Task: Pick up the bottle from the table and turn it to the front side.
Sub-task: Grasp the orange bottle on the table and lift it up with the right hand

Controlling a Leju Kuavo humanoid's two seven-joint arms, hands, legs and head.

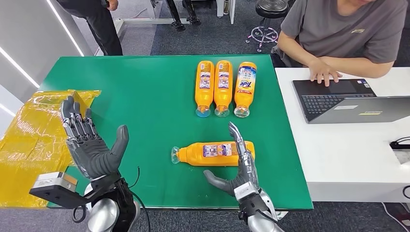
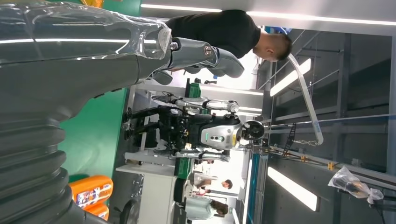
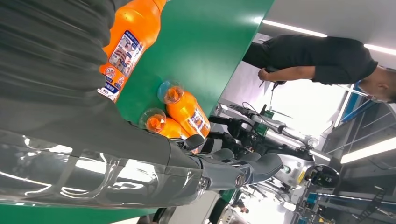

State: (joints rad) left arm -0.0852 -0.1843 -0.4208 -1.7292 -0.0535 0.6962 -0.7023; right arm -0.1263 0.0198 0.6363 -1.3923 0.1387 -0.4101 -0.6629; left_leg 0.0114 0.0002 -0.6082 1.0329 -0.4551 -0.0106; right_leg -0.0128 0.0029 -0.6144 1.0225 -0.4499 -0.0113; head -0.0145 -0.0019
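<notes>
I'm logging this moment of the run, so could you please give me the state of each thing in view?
Lone orange bottle: lying sideways, back label up, not held.
Three orange bottles: lying in a row; rightmost front label up.
Left hand: raised, fingers spread, holding nothing.
Right hand: spread beside the lone bottle, holding nothing.
Laptop: open.

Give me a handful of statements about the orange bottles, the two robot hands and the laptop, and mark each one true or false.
1. Three orange bottles lie side by side at the table's far side. True.
2. The lone bottle stands upright. False: it lies on its side on the green table.
3. The left hand holds a bottle. False: it is open, holding nothing.
4. The right hand is open beside the lone bottle. True.
5. A person's hand rests on the laptop. True.
</notes>
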